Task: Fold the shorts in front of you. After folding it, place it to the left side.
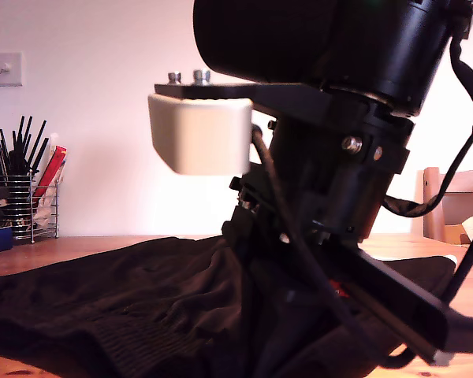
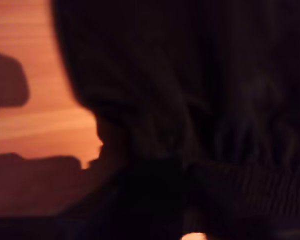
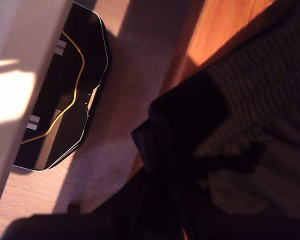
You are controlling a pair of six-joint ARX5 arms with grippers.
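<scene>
Fingertips aren't visible in any view, so can't tell if either gripper is spread, pressed or pinching cloth. First wrist view is nearly all dark, blurred fabric of the shorts [image 2: 200,100] w/ a strip of wooden table [image 2: 30,120] beside it; my first gripper seems very close to or on the cloth. Second wrist view shows a ribbed edge of shorts [image 3: 250,100] over the table edge, floor and a black tray-like object [image 3: 65,100] below.

Risks, as I judge them:
- grabbing one layer only → fold skews
- dragging the hem off the table edge → garment slides down
- cable snagging on cloth

Pose: in exterior view an arm [image 1: 323,157] fills the frame, angled down into the shorts [image 1: 102,299], which lie wrinkled across the table, not yet neatly folded. Which arm it is, can't say. Wire utensil basket [image 1: 24,197] sits well apart at the exterior view's left.
</scene>
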